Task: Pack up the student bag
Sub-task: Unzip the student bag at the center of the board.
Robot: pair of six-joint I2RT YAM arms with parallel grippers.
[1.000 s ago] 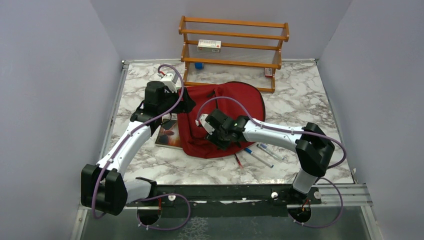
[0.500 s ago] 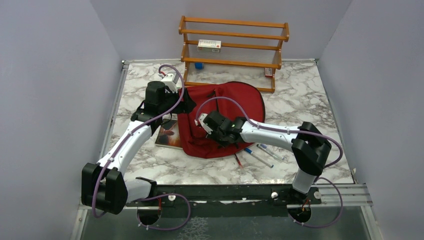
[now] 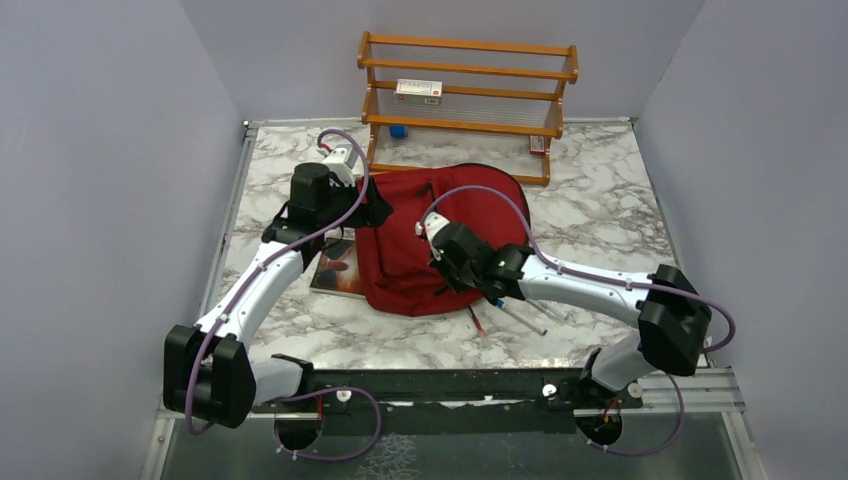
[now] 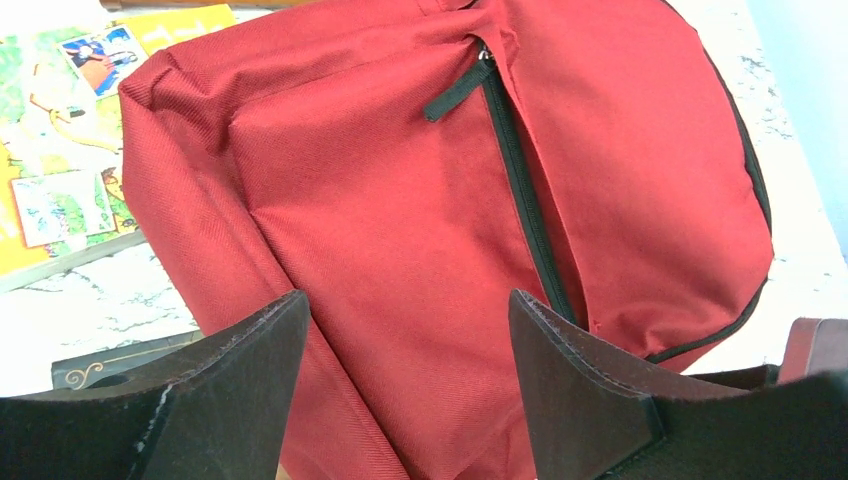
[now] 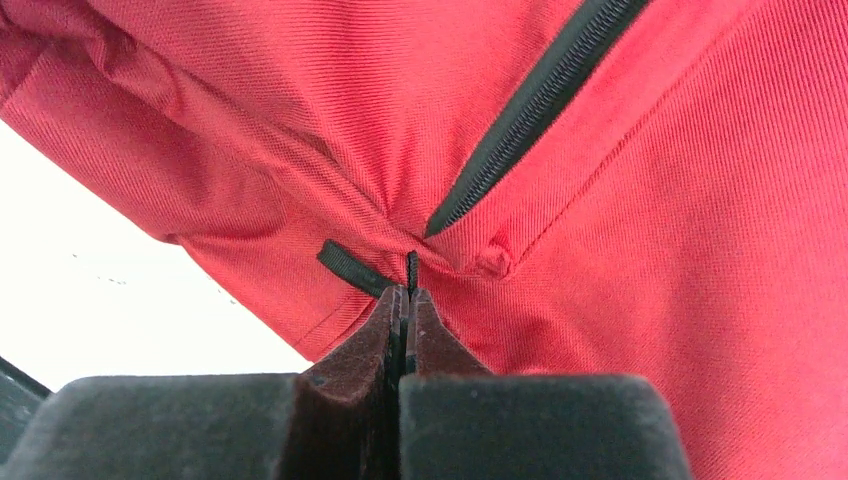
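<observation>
The student bag [image 3: 400, 262] is a dark-red backpack lying flat on the marble table, its black zipper [image 4: 520, 190] running across its front. My left gripper [image 3: 375, 208] hovers open over the bag's left end, with red fabric [image 4: 400, 180] showing between its jaws [image 4: 405, 330]. My right gripper [image 3: 443, 288] is at the bag's near right side. In the right wrist view it [image 5: 405, 292] is shut on a thin black zipper pull [image 5: 411, 268] at the end of a zipper line [image 5: 540, 100].
A picture book [image 3: 335, 268] lies partly under the bag's left side and also shows in the left wrist view [image 4: 60, 120]. Several pens [image 3: 525, 310] lie right of the bag. A wooden rack [image 3: 465, 95] holding a small box [image 3: 418, 90] stands at the back.
My right arm has risen a little, its wrist turning over the bag with the gripper now shut. The bag's fabric lies much as before. The left arm has not moved.
</observation>
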